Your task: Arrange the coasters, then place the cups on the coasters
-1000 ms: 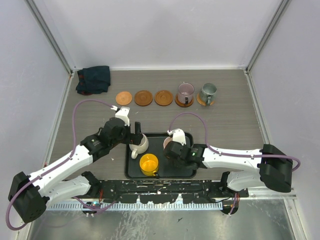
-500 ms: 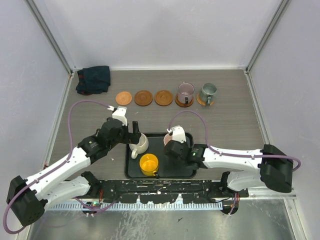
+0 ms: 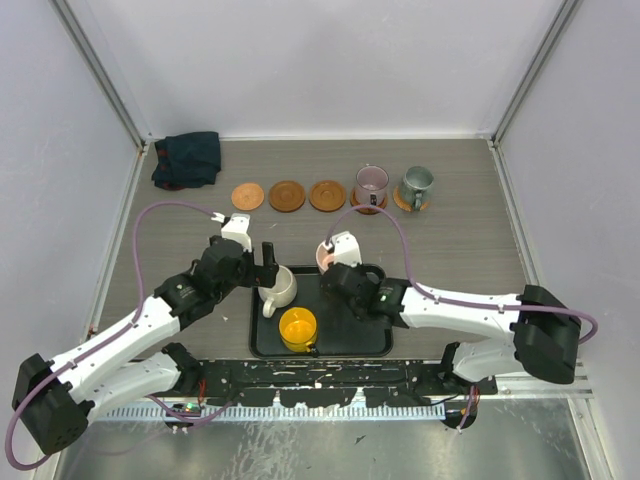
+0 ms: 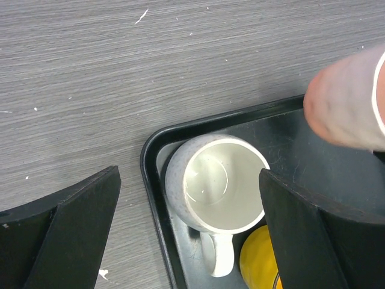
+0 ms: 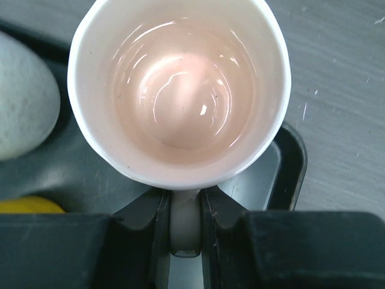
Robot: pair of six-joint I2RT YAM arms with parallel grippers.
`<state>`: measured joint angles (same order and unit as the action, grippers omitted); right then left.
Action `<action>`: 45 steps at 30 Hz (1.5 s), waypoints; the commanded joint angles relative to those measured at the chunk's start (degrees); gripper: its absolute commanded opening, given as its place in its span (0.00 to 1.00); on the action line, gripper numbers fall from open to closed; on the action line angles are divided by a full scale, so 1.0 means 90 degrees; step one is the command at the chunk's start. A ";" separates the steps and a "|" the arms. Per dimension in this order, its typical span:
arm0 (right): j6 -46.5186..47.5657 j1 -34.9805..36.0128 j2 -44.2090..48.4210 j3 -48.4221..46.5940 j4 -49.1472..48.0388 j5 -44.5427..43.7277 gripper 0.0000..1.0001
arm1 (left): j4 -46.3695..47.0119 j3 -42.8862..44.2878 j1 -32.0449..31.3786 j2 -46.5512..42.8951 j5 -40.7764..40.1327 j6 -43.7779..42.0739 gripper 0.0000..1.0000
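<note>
Right gripper point(image 5: 185, 201) pinched tight on the handle of the pink cup point(image 5: 180, 90), mouth up, the handle caught between both fingers point(image 5: 157, 217). Seen from above, held at the far edge of the black tray point(image 3: 345, 335), with the cup just beyond the gripper's tips, partly over the tray's far rim and partly over the bare counter point(image 3: 460, 250). Cannot tell how far clear of the rim.

Left gripper point(image 4: 187, 174) spread wide, clamped on nothing, poised over the cream cup point(image 4: 216, 189). That cup upright in the tray's far left corner, framed between the two fingers in the wrist view and touched by neither, handle turned toward the near side. Just beside that handle, the yellow cup point(image 3: 298, 328), upright in the near part of the tray.

Along the far side of the counter, a row: three bare coasters point(image 3: 287, 195) side by side and apart from one another, then the mauve cup point(image 3: 372, 184) set on a fourth coaster, then the grey-green cup point(image 3: 415, 185) set on a fifth. All well apart from both grippers. In the far left corner, a crumpled dark teal cloth point(image 3: 187, 158), near the leftmost coaster but not touching it.
</note>
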<state>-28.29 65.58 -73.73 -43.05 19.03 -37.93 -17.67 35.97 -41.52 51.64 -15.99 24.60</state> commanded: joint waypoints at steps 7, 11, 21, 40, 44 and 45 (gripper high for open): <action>0.1256 -0.1762 -0.0934 -0.1301 -0.2210 0.0810 0.01 | 0.0406 -0.0038 0.0236 0.0013 -0.0286 0.0070 0.99; 0.1565 -0.2135 -0.1671 -0.2016 -0.2485 0.1208 0.01 | 0.0473 -0.0099 0.0621 0.0028 -0.0110 0.0126 0.99; 0.1859 -0.2667 -0.3303 -0.3523 -0.2848 0.1487 0.01 | 0.0923 -0.0444 0.1440 0.0361 0.0408 0.0469 0.99; 0.1785 -0.3328 -0.4452 -0.4787 -0.2449 0.1596 0.01 | 0.0868 -0.0650 0.1611 0.0151 0.0260 0.0364 1.00; 0.1700 -0.3384 -0.4525 -0.4745 -0.2455 0.1633 0.01 | 0.0879 -0.0625 0.1623 0.0251 0.0337 0.0366 0.99; 0.1689 -0.3386 -0.4543 -0.4739 -0.2448 0.1634 0.01 | 0.0882 -0.0624 0.1625 0.0265 0.0354 0.0363 0.99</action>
<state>-12.16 35.24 -115.57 -82.32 2.31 -22.74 -12.86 30.02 -27.27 54.00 -13.45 27.81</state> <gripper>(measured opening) 0.253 0.994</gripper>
